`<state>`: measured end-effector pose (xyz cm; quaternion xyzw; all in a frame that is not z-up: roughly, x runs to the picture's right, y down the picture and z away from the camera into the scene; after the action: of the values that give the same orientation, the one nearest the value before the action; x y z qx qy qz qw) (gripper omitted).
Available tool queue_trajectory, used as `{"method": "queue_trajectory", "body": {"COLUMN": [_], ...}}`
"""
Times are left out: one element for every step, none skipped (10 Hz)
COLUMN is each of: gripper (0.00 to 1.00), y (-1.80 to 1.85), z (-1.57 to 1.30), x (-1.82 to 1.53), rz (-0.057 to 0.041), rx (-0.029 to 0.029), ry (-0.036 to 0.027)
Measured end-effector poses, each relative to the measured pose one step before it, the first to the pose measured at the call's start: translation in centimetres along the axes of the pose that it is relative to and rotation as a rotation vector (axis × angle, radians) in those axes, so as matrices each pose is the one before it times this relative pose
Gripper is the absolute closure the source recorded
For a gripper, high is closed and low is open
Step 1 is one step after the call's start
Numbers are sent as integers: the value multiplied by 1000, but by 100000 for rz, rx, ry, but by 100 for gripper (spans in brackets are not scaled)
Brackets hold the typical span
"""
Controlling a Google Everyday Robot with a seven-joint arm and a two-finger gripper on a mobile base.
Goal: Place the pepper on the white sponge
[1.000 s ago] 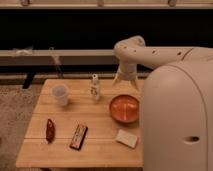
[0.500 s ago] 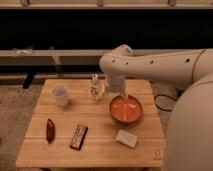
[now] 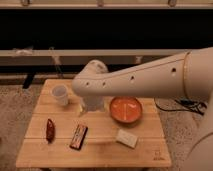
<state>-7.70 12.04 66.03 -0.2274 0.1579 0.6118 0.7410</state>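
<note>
One pepper (image 3: 50, 129) lies on the table's (image 3: 100, 152) left side, well apart from the white sponge (image 3: 126, 138). The gripper (image 3: 89, 106) hovers mid-table, and it is open. I judge this the approach step, and it needs a leftward descent next.

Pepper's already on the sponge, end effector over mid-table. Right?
No. The pepper lies on the table's left side, apart from the sponge at front right. The end effector is over mid-table, between cup and bowl, as the camera view shows.

1. I see a light wooden slatted table (image 3: 105, 152) on speckled grey carpet (image 3: 15, 117).
2. Behind it, a dark wall (image 3: 100, 30) carries a pale horizontal rail (image 3: 65, 52).
3. A black cable (image 3: 182, 105) lies on the carpet.
</note>
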Motion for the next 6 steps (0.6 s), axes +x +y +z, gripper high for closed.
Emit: {"method": "queue_trajectory", "body": {"gripper": [20,20,20,20,20,20], "y": [3382,1496,-155,-132,203,-35], "z": [4,21,-6,2,-7,5], "x": [1216,462,16,19,-12,-3], "rz": [-5754,-2416,177,195,-349,64], "rx": [-892,-689,305,164,-136,23], "ry": [201,-89,31,72,-3,17]}}
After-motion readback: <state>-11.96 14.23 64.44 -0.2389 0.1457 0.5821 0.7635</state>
